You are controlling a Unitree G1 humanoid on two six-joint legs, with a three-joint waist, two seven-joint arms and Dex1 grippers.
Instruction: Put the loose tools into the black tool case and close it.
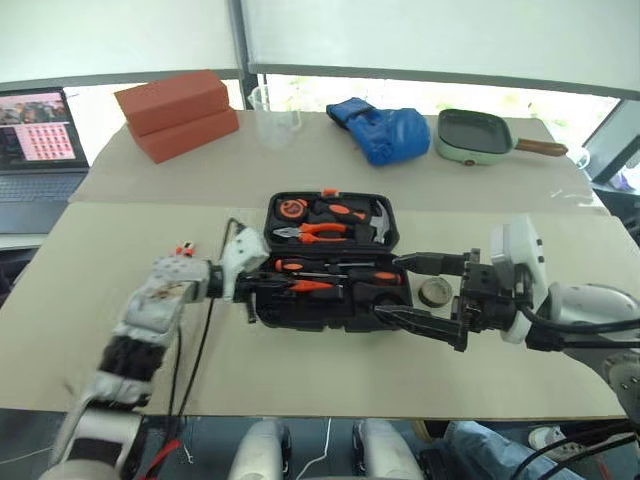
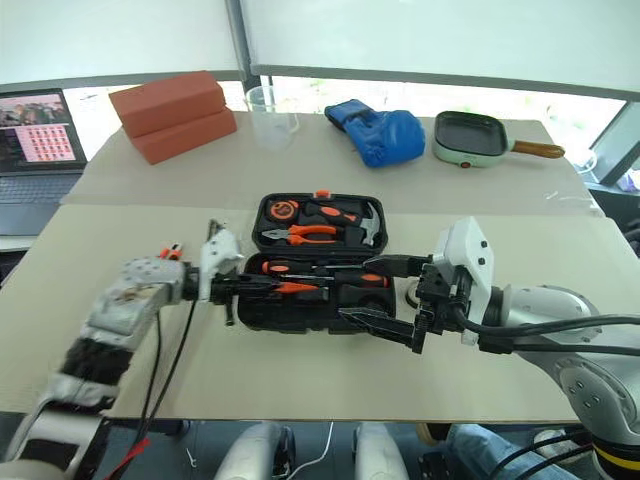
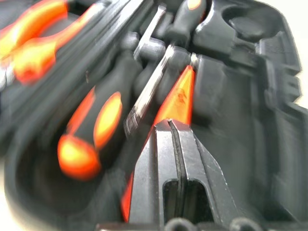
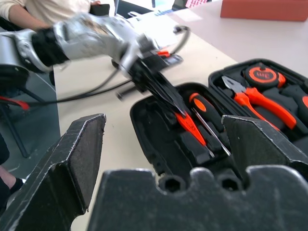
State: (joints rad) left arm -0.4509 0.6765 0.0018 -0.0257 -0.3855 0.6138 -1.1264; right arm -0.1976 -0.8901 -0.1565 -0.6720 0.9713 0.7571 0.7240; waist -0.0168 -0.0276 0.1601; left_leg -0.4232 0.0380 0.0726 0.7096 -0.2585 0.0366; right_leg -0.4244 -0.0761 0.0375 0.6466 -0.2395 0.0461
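The black tool case [image 1: 330, 262] lies open on the bench [image 1: 120, 300]. Left tool [image 1: 268, 285], fingers pressed together, sits over the small orange tester screwdriver [image 4: 190, 127] in the front half. Right tool [image 1: 425, 292] hangs spread beside the case. The black tape roll [image 1: 435, 292] rests on the bench.

At the far side of the table [image 1: 300, 165] — well beyond the fingers — two red-brown bricks [image 1: 178, 113] lie stacked, one atop the other. Beside them stands a clear plastic cup [image 2: 268, 108], then a crumpled blue glove [image 1: 380, 130], then a green square pan [image 1: 475, 137] with a brown handle, the glove and the pan almost touching. An open laptop [image 1: 38, 150] sits off the table's far left edge. Much nearer, orange-handled pliers [image 1: 318, 232], an orange tape measure [image 1: 291, 208] and a hammer [image 1: 375, 218] lie just past the fingers.
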